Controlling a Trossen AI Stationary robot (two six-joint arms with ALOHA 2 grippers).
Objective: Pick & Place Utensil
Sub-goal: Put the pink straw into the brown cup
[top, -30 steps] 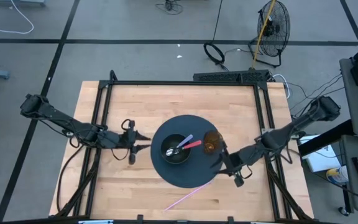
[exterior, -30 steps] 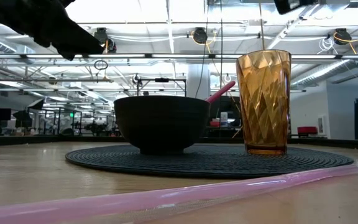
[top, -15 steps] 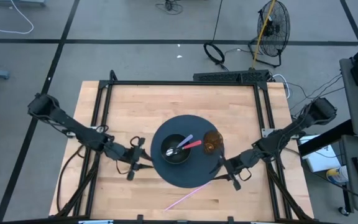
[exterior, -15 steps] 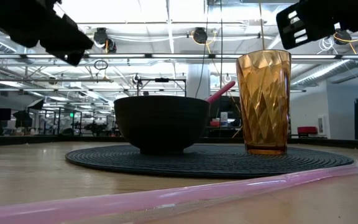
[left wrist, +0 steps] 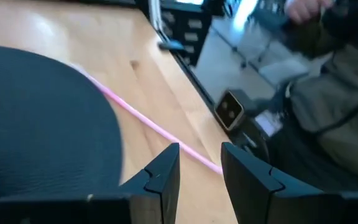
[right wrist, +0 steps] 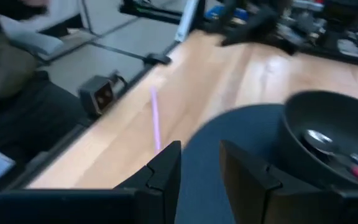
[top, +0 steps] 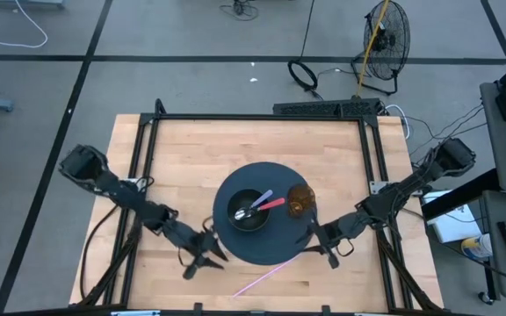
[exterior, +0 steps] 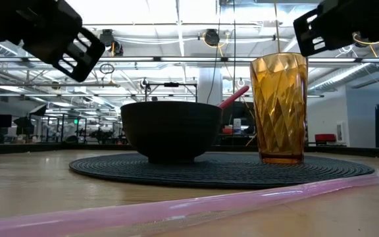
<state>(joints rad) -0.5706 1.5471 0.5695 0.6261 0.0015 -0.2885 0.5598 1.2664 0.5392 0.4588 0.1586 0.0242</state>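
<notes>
Wooden table [top: 174,149] under dark round mat [top: 235,241]

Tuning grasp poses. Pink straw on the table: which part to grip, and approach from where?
Grip the pink straw near its middle, coming straight down with the fingers across its length. It lies flat on the bare wood just off the round mat, so a side approach has nothing to close on. The right gripper is nearest and empty; the left gripper sits at the mat's other edge.
</notes>
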